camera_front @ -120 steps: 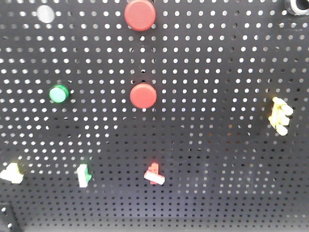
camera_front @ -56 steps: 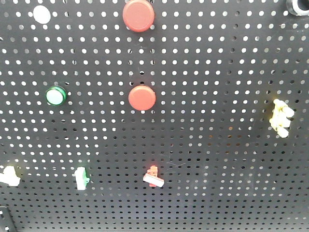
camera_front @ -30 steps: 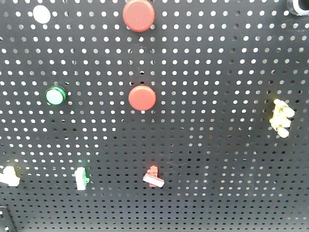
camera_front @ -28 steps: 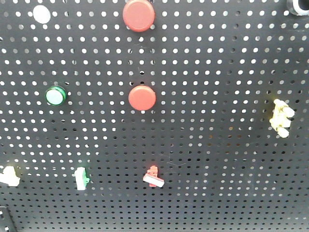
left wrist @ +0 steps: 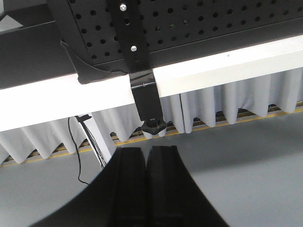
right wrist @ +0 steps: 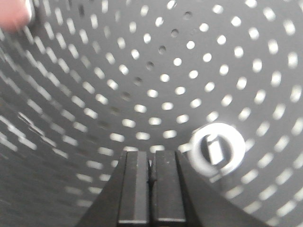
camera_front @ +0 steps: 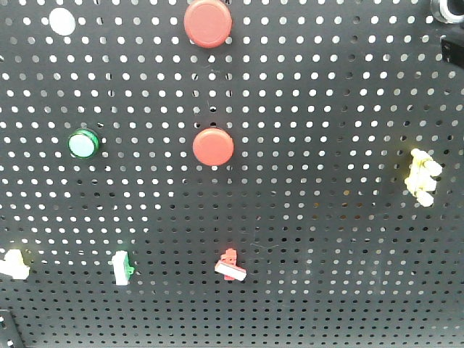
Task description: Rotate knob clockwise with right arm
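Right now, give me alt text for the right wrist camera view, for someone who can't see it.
The right claw, shut, faces a blurred black perforated board. A round silver-rimmed knob with a dark centre sits just right of the claw tip, ungripped; part of a red button shows top left.

Newly visible right arm (camera_front: 454,52) below knob (camera_front: 447,8).

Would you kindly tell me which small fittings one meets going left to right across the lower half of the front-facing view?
pale clip → green-and-white clip → red-and-white clip → yellow fitting, set higher than the others
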